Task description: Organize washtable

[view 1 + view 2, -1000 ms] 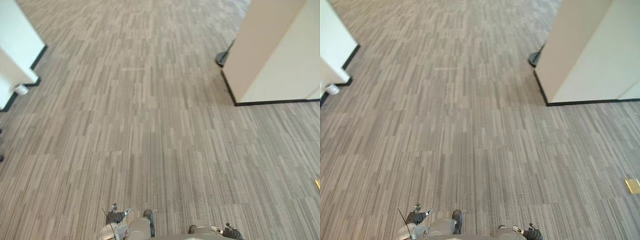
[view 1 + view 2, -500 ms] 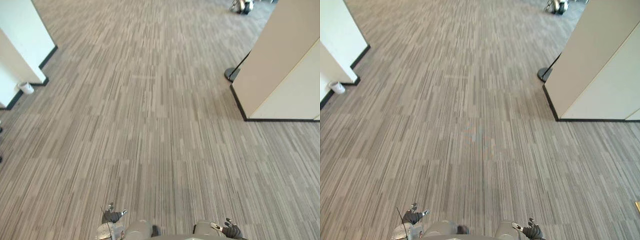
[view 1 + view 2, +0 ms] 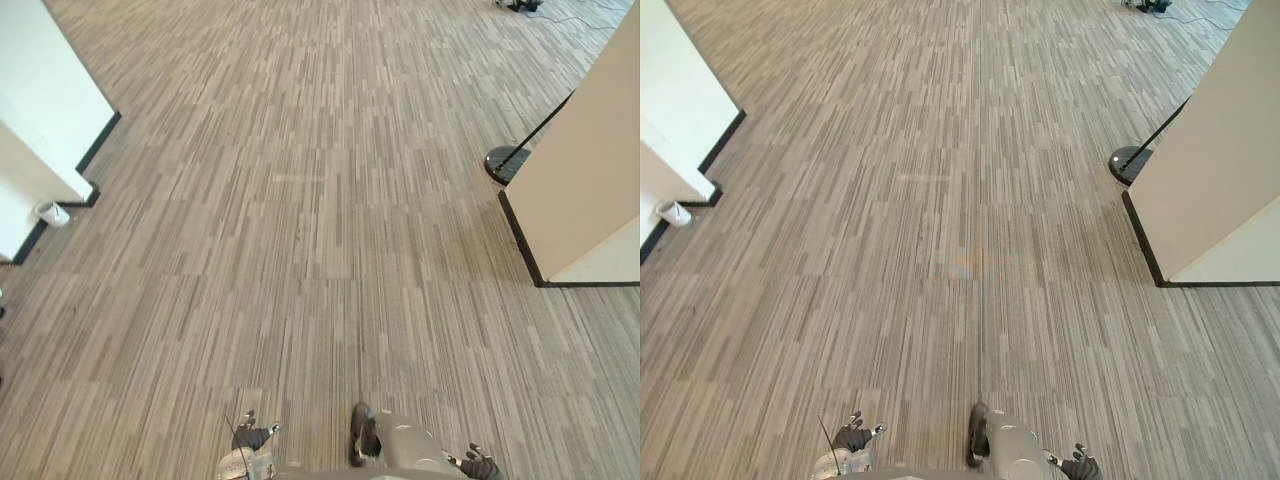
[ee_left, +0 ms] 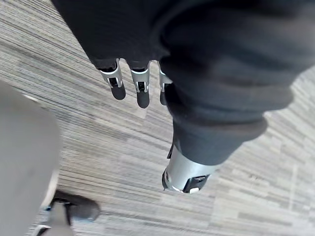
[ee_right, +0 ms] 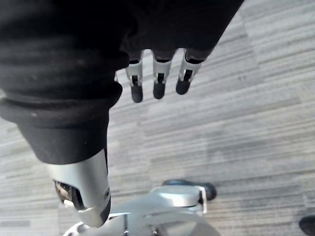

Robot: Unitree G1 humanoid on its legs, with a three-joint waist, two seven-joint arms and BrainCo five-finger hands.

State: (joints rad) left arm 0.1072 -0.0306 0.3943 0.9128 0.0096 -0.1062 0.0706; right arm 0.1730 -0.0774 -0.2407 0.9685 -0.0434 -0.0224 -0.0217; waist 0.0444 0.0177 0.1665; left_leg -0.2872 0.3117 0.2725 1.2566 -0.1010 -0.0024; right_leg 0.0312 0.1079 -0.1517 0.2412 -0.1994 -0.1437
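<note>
Left robot hand (image 4: 141,86) and right robot hand (image 5: 158,79) hang relaxed, empty.

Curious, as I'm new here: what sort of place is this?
Likely an office or lab hallway: striped grey carpet, white partition walls with black skirting, and a black stand base on the floor.

Wide open carpet floor (image 3: 320,230) straight ahead, plenty of room down the middle. Left side, a white wall corner (image 3: 50,110) juts in, small white container (image 3: 48,212) at its foot. Right side, a beige partition (image 3: 590,170), a black round stand base (image 3: 503,163) just beside its far corner. Left hand (image 4: 140,88) and right hand (image 5: 158,83) hang over bare carpet.
</note>
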